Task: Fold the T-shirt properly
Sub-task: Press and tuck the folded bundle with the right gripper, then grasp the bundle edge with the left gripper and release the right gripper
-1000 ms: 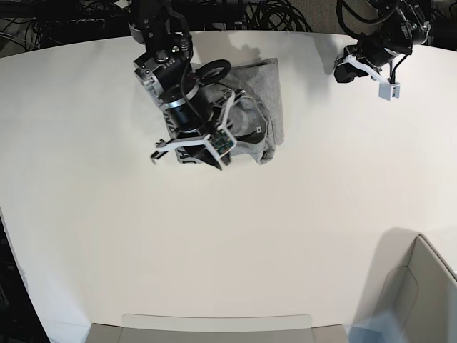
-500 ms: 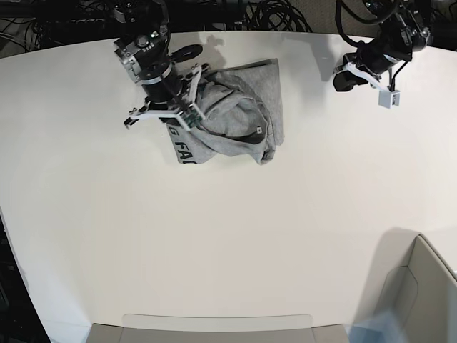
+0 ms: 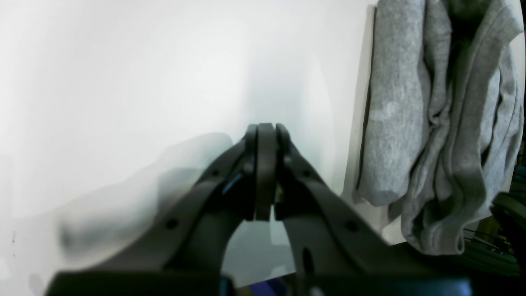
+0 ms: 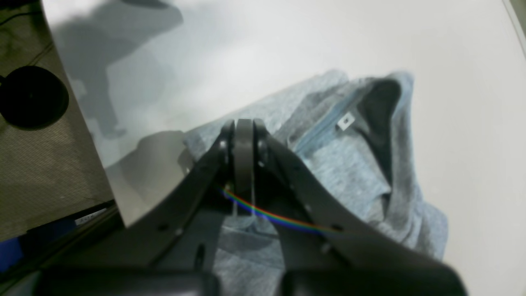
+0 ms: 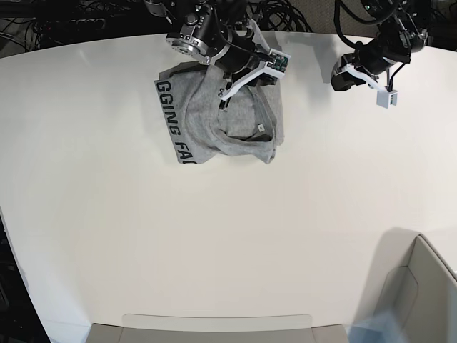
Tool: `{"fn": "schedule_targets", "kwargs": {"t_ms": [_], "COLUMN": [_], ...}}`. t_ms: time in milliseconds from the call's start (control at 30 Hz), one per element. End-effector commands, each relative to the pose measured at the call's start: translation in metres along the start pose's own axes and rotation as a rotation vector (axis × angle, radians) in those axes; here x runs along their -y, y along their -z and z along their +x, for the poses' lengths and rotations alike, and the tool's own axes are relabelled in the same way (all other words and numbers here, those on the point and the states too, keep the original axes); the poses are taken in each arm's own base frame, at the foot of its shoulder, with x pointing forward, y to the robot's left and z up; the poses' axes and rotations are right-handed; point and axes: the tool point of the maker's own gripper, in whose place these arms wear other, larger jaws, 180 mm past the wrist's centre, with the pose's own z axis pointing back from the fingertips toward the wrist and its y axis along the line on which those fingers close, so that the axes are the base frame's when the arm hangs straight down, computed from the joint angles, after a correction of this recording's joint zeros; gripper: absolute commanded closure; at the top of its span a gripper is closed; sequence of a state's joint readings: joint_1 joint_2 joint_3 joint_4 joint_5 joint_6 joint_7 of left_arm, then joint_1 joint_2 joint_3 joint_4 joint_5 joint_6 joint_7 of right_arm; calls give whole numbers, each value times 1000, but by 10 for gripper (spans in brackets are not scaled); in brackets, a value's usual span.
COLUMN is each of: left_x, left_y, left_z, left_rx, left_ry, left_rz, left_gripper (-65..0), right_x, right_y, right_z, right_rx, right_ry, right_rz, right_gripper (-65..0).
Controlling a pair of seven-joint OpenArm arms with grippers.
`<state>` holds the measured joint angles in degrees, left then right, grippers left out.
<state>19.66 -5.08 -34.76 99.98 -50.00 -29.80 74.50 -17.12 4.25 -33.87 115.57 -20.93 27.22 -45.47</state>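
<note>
The shirt (image 5: 221, 125) lies bunched on the desk (image 5: 214, 243). Right claw (image 4: 243, 135) hangs closed and empty above it; left claw (image 3: 265, 139) closed, empty, well apart.

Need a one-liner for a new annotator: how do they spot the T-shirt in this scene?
Start at the big white table and go to its far edge, under the black arm on the left of the picture. The heap of heather-grey cloth lying there is the T-shirt, bunched rather than flat. It is the only fabric in view, with black block lettering along one edge and a small neck tag.
</note>
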Motion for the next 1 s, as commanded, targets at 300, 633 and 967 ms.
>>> {"fn": "schedule_targets", "kwargs": {"t_ms": [300,633,967], "left_x": [4,5,5], "left_y": [-2,-2,-2], "left_z": [9,8,8], "left_rx": [35,35,35], "left_ry": [14,12,11], "left_rz": [-15,-16,-19], "left_gripper": [0,0,0], "right_x": [107,114,126], "right_y": [-6,72,99], "right_z": [-2,-12,30], "right_rx": [8,-174,-66], "right_ry": [83,-17,-46], "right_rz": [-259,-127,-104], "right_gripper": [0,0,0]}}
